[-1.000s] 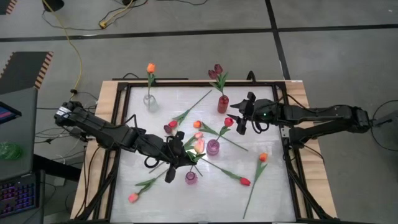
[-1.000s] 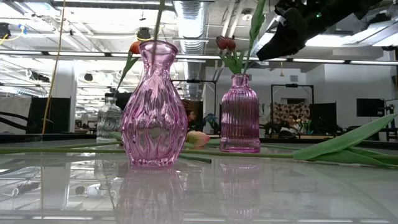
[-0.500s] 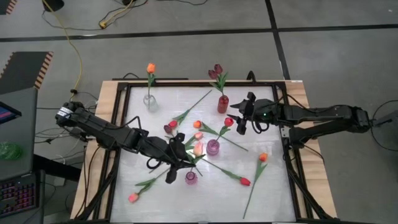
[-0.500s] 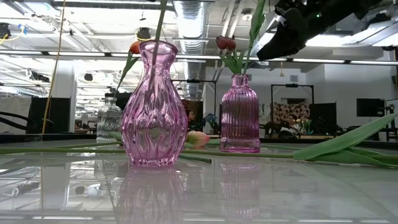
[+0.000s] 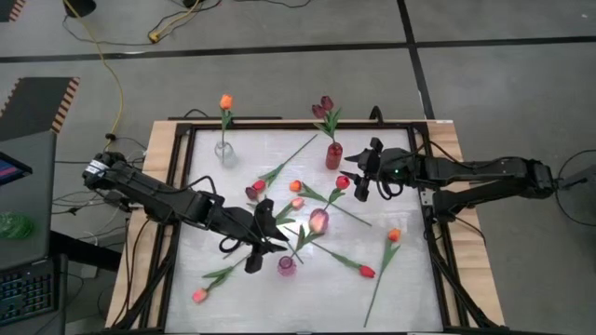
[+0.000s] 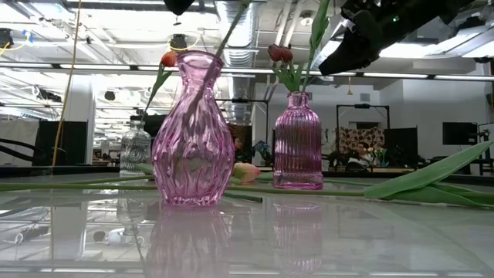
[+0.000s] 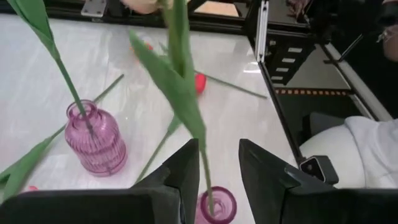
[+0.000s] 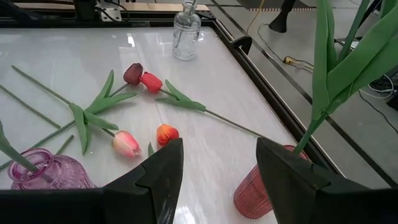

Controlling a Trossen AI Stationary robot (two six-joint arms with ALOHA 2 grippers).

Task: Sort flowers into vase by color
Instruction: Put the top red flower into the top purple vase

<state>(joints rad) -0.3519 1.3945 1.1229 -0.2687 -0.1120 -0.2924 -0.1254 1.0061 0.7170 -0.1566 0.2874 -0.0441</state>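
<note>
My left gripper (image 5: 264, 234) (image 7: 217, 155) is open above a small pink vase (image 5: 286, 266) (image 6: 189, 131). A pink tulip (image 5: 317, 221) stands with its stem's foot in that vase, and the stem (image 7: 200, 155) shows right by one of the fingers; whether it touches that finger I cannot tell. The tulip leans toward a ribbed purple vase (image 5: 319, 223) (image 7: 96, 140). My right gripper (image 5: 358, 183) (image 8: 217, 168) is open and empty, beside a red vase (image 5: 333, 155) (image 8: 255, 186) that holds maroon tulips (image 5: 324, 105). A clear vase (image 5: 224, 149) holds an orange tulip (image 5: 225, 100). My left gripper is empty, with the pink tulip's stem (image 7: 202, 165) showing right by one of its open fingers. I cannot tell whether the stem touches that finger. The fingers slant to the right, and the stem's foot stands in the small pink vase (image 7: 214, 205).
Several loose tulips lie on the white table top: red (image 5: 366, 272), orange (image 5: 394, 235), pink (image 5: 199, 295), a maroon and red pair (image 5: 253, 191), orange (image 5: 295, 186) and red (image 5: 342, 182). A black frame (image 5: 177, 186) borders the table.
The pink tulip has tipped toward the table's right. Its head has swung over to the ribbed purple vase, and its stem's foot has stayed in the small pink vase. The stem now slants in the vase's neck.
</note>
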